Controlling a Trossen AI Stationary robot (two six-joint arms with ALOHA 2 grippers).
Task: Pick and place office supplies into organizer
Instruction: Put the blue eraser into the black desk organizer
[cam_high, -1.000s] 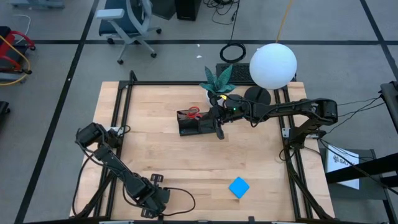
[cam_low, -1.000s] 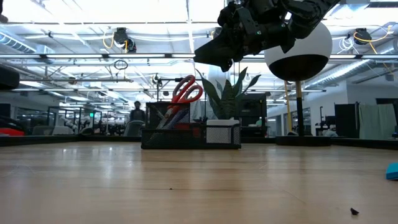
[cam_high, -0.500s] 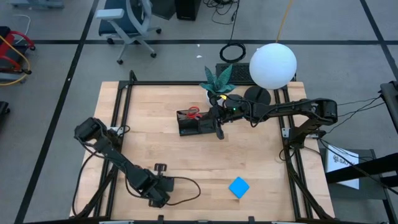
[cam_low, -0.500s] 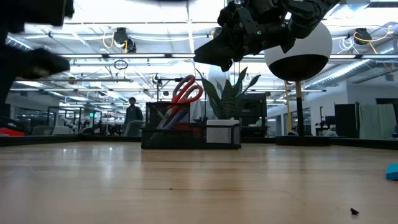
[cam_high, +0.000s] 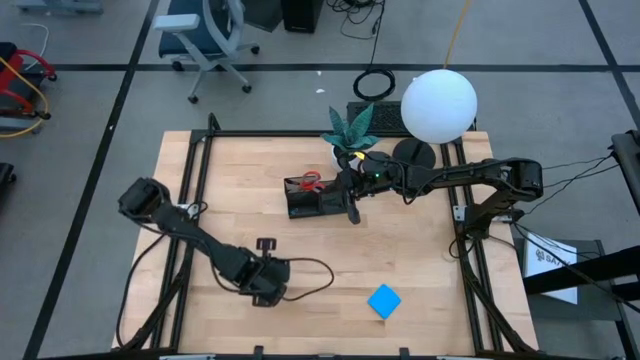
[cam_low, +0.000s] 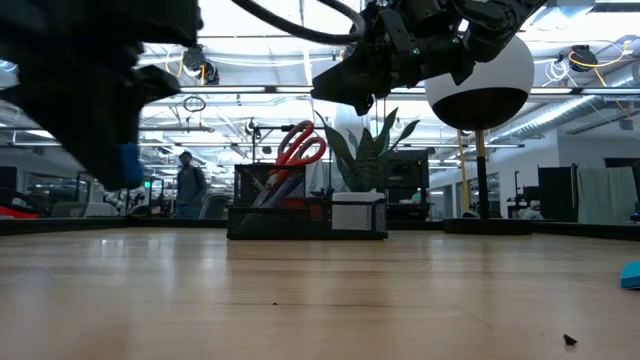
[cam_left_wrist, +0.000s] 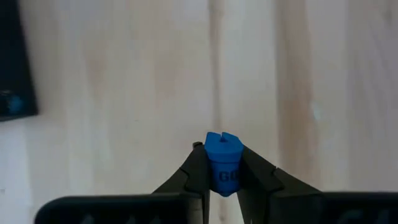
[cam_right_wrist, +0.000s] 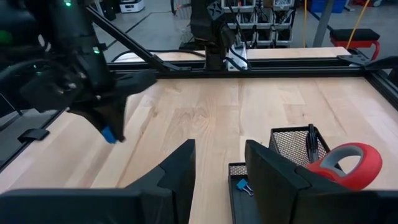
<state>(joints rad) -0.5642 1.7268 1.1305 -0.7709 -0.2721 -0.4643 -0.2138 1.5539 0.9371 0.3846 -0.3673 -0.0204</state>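
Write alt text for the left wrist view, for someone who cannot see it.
The left tool is shut on a small blue eraser, pinched between its two dark fingers above a pale wooden table. A dark object shows at one edge of the picture; what it is cannot be told.

One scissors (cam_high: 311, 182), one pad (cam_high: 384, 301), one eraser (cam_left_wrist: 222, 164)

A small blue eraser (cam_left_wrist: 222, 163) sits pinched between dark fingers (cam_left_wrist: 196, 174) above the wooden surface (cam_high: 420, 260). Red-handled scissors (cam_low: 300, 146) stand handles-up in the black mesh organizer (cam_high: 318, 199), alongside dark pens (cam_right_wrist: 311, 136). A bright blue square pad (cam_high: 384, 301) lies flat, well apart from the organizer.
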